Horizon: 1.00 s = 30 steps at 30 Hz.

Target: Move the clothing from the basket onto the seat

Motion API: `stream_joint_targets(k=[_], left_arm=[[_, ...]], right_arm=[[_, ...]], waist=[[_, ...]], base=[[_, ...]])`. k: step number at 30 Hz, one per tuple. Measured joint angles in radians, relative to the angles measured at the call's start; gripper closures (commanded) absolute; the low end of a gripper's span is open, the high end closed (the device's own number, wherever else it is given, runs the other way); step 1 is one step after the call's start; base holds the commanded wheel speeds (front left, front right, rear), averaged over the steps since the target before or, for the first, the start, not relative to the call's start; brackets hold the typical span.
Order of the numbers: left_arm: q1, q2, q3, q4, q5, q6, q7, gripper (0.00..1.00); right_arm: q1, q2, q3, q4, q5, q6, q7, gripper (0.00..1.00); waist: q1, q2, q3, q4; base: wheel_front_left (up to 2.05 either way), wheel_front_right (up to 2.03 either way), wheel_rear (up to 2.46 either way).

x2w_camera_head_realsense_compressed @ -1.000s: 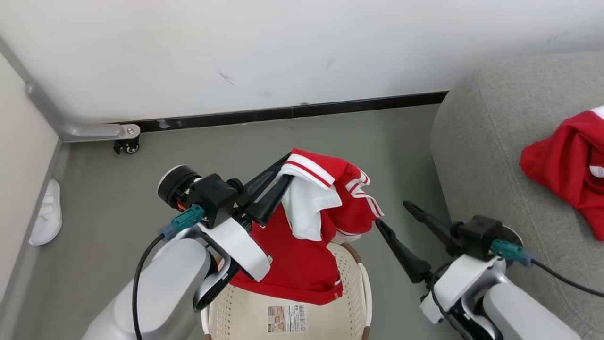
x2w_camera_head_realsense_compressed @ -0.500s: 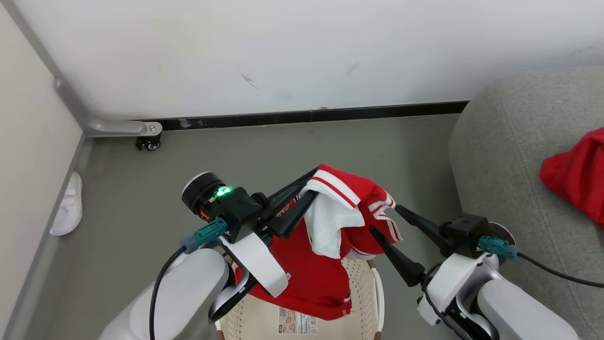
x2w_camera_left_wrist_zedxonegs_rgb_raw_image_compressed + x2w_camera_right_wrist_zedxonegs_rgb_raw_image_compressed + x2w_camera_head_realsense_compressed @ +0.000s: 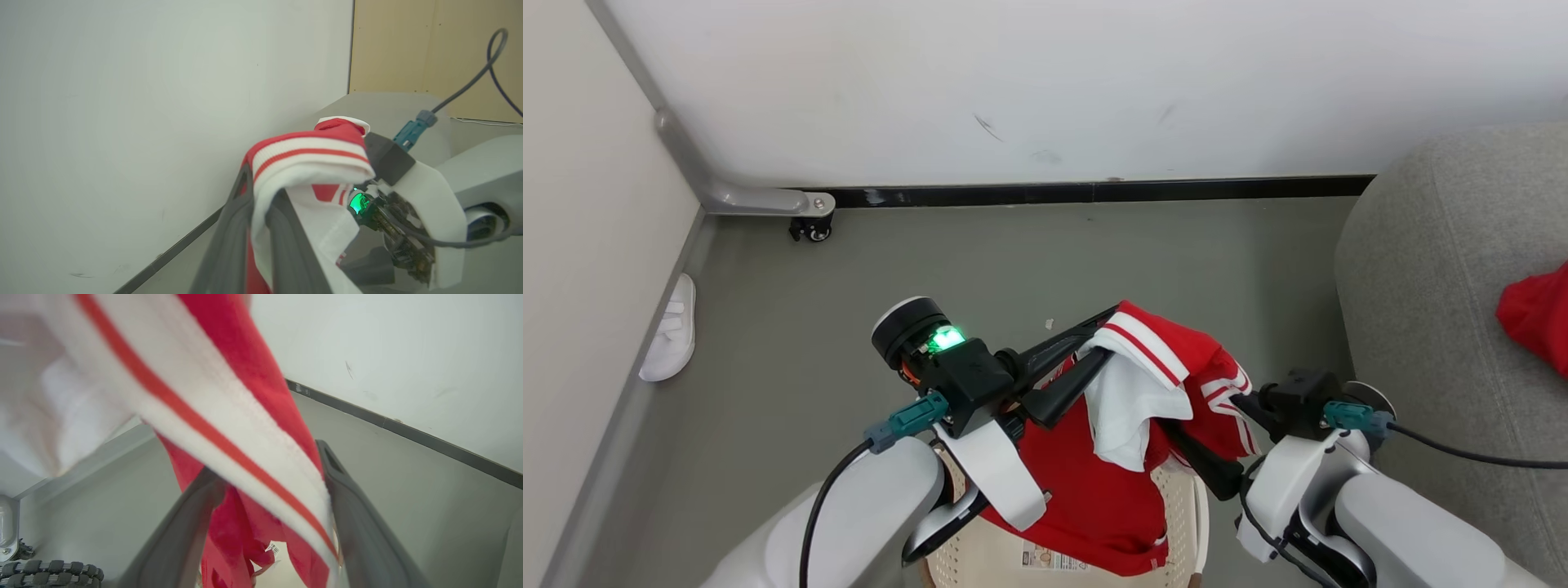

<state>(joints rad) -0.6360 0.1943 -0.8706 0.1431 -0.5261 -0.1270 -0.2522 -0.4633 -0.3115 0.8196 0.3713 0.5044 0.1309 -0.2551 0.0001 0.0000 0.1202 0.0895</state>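
The robot's left arm [image 3: 866, 506] reaches up and forward from the lower left over the basket [image 3: 1186, 516], its left jaws clenched on the striped waistband of a red garment with white stripes [image 3: 1168, 351], which hangs from the dark fingers [image 3: 1054, 392] with a white lining showing and a long red panel dropping to the basket's mouth. The right arm [image 3: 1405, 531] comes in from the lower right, its right jaws spread wide and pushed into the hanging cloth from the side. From the head, a second red garment [image 3: 1535, 322] lies on the grey seat [image 3: 1421, 327] at the right, cut off by the frame edge, while a white slipper [image 3: 670, 343] sits on the grey floor [image 3: 931, 261] by the left wall near a caster [image 3: 810, 230]. The left wrist camera adds the close pinch, white cloth squeezed between its two fingers [image 3: 229, 245] and the band folded over their tips. The right wrist camera shows that arm's fingers [image 3: 359, 522] standing on either side of the blurred striped band, and whether either one touches it is hard to say. Most of the basket is hidden under cloth and arms, with only a patch of perforated wall and a printed label [image 3: 1049, 559] showing
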Motion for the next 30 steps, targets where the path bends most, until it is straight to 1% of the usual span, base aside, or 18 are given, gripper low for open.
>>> stream_joint_targets(k=[7, 12, 13, 14, 15, 20, 25, 30], left_arm=[[-0.018, 0.004, -0.03, -0.014, -0.011, 0.0, 0.0, 1.0], [-0.021, 0.007, -0.041, -0.02, -0.029, 0.0, 0.0, 1.0], [-0.022, 0.008, -0.043, -0.02, -0.03, 0.0, 0.0, 1.0], [-0.025, 0.01, -0.044, -0.022, -0.031, 0.0, 0.0, 1.0], [-0.028, 0.012, -0.044, -0.022, -0.035, 0.0, 0.0, 1.0], [-0.032, 0.03, -0.027, -0.015, -0.047, 0.0, 0.0, 1.0], [-0.031, 0.038, 0.002, 0.002, -0.055, 0.0, 0.0, 1.0], [-0.022, 0.053, 0.01, 0.016, -0.064, 0.0, 0.0, 1.0]], right_arm=[[-0.054, 0.004, 0.048, 0.019, 0.037, 0.0, 0.0, 0.0], [-0.069, 0.024, 0.107, 0.03, 0.069, 0.0, 0.0, 0.0], [-0.075, 0.027, 0.115, 0.032, 0.072, 0.0, 0.0, 0.2], [-0.08, 0.029, 0.119, 0.031, 0.077, 0.0, 0.0, 0.54], [-0.083, 0.029, 0.124, 0.032, 0.082, 0.0, 0.0, 1.0], [-0.1, 0.028, 0.117, 0.036, 0.098, 0.0, 0.0, 1.0], [-0.1, 0.022, 0.055, 0.031, 0.102, 0.0, 0.0, 1.0], [-0.1, 0.021, -0.021, 0.016, 0.1, 0.0, 0.0, 1.0]], waist=[[0.0, 0.0, 0.007, 0.016], [0.0, 0.0, 0.011, 0.022], [0.0, 0.0, 0.011, 0.022], [0.0, 0.0, 0.011, 0.023], [0.0, 0.0, 0.011, 0.023], [0.0, 0.0, 0.011, 0.021], [-0.0001, 0.0, 0.011, 0.014], [0.0, 0.0, 0.011, 0.003]], base=[[0.0, 0.0, 0.0], [0.0, 0.0, 0.0], [0.0, 0.0, 0.0], [0.0, 0.0, 0.0], [0.0, 0.0, 0.0], [0.0, 0.0, 0.0], [0.0, 0.0, 0.0], [0.0, 0.0, 0.0]])
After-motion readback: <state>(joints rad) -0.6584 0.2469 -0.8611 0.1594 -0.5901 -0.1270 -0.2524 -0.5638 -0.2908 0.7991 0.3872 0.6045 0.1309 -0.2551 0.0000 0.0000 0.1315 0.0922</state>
